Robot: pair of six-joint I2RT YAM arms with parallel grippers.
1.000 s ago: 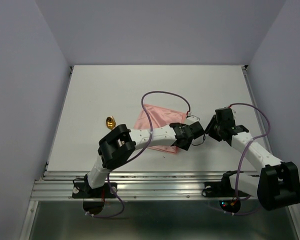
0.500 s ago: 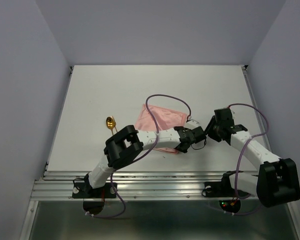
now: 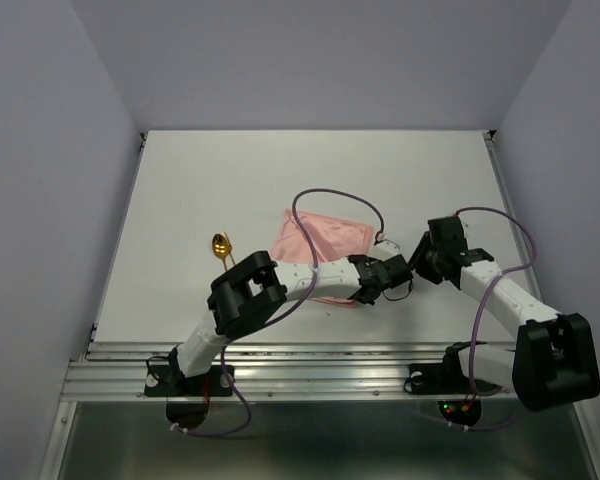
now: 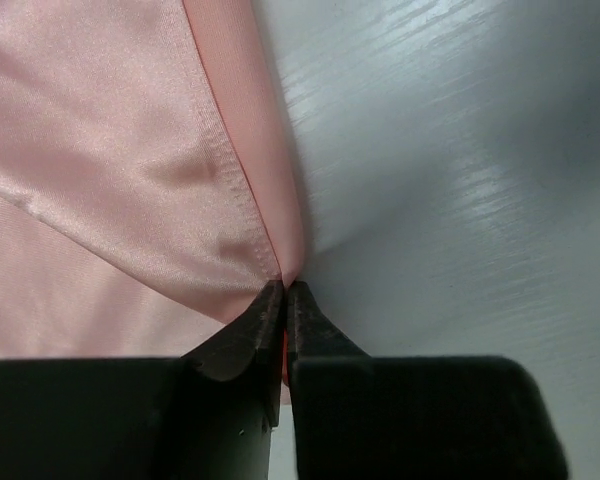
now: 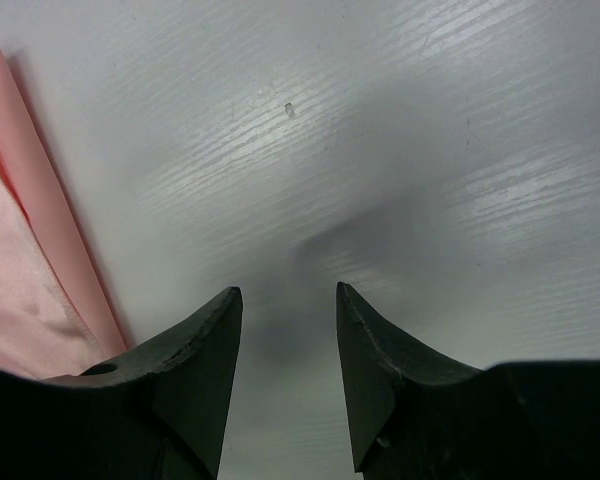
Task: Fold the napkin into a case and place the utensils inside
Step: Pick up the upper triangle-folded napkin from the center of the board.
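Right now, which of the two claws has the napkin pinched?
The left claw: it is closed on the hemmed edge of the napkin. The right claw stands open over the table, beside the napkin, gripping nothing.

White arms (image 3: 310,272), black joints (image 3: 245,295), probably purple cables (image 3: 330,192).

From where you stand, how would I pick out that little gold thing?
Start at the white table and find the salmon-pink napkin near its middle. Left of it, just beyond the left arm's black elbow, lies a small gold spoon. Nothing else on the table is gold except the thin utensil right beside it.
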